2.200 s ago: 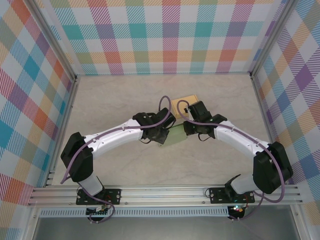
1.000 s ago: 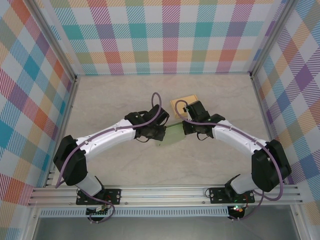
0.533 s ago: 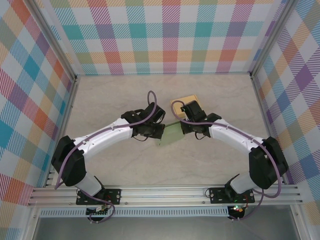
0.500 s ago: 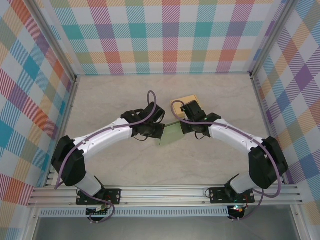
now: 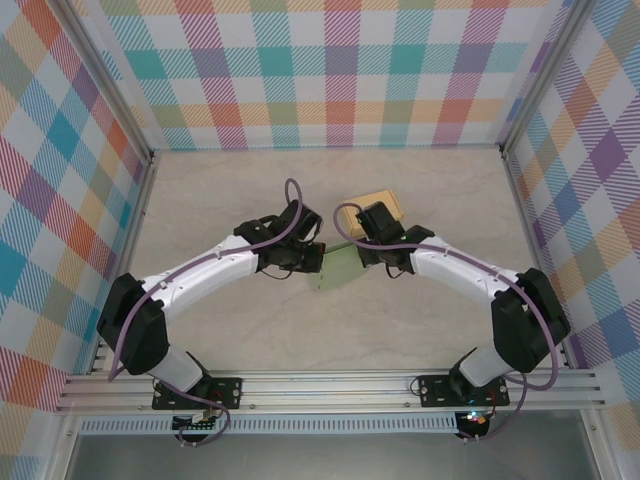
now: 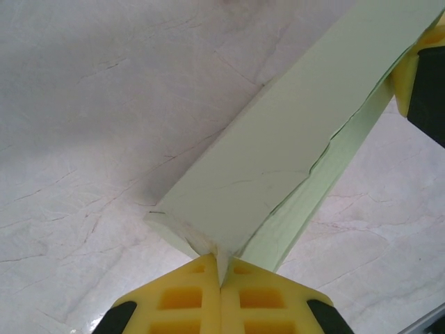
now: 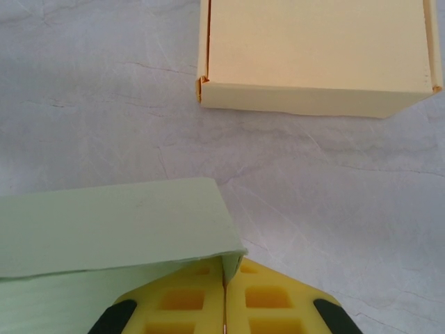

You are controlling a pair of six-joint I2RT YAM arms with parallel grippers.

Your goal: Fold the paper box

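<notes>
The pale green paper box [image 5: 335, 267] hangs flattened between my two grippers above the middle of the table. My left gripper [image 5: 314, 258] is shut on its left corner; in the left wrist view the yellow pads [image 6: 188, 296] pinch a folded corner of the green paper box [image 6: 278, 160]. My right gripper [image 5: 362, 250] is shut on the opposite end. In the right wrist view the right gripper [image 7: 224, 278] has its pads pressed together on a thin flap of the green paper box [image 7: 104, 226].
A folded tan box [image 5: 372, 211] stands just behind the right gripper, seen closed in the right wrist view as the tan box [image 7: 316, 52]. The marble tabletop [image 5: 230, 190] is ringed by checkered walls and a metal frame.
Both grippers have carried the green box a little toward the back of the table. The left jaws have closed the last bit onto the paper.
</notes>
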